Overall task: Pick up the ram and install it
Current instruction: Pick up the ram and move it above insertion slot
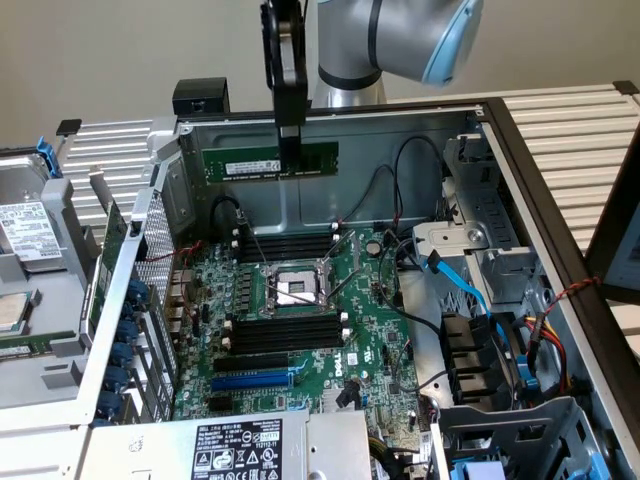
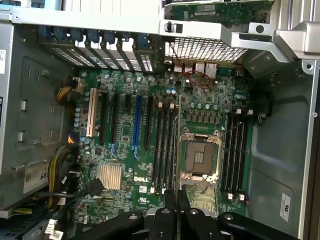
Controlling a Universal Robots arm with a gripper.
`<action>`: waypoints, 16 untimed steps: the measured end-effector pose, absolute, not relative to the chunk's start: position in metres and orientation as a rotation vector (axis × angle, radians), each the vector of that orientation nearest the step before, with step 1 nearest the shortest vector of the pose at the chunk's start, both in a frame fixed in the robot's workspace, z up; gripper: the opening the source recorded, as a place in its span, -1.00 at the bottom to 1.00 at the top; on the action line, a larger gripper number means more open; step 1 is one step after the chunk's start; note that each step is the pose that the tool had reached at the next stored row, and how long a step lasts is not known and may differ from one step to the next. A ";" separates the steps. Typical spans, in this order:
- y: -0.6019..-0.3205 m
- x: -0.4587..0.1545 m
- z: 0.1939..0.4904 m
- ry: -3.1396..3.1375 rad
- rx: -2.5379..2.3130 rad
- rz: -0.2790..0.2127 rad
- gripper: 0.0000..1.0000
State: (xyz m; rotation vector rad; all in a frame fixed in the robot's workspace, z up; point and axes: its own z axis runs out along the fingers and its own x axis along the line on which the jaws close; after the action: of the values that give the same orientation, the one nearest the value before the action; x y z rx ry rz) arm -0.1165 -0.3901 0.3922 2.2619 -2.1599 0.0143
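One long green circuit-board ram (image 1: 240, 162) is being held aloft over the grey metal case (image 1: 420, 150), jaws clamped near its middle, and is probably best being kept level, parallel to the black memory slots (image 1: 285, 332).

Green white-labelled ram (image 1: 245, 162) held level, on edge, aloft

Plain beige wall (image 1: 100, 50) behind a white slatted tabletop (image 1: 570, 130), soft light.

Midsection of ram (image 1: 245, 163) behind the gripper (image 1: 290, 165)
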 end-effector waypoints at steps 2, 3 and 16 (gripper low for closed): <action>-0.389 -0.113 0.392 -2.161 2.264 0.013 -0.73; -0.388 -0.112 0.391 -2.162 2.264 0.012 -0.73; -0.381 -0.110 0.382 -2.177 2.279 -0.019 -0.73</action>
State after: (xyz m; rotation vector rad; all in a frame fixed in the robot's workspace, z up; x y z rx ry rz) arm -0.1099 -0.3811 0.3823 2.2791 -2.1766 -0.0191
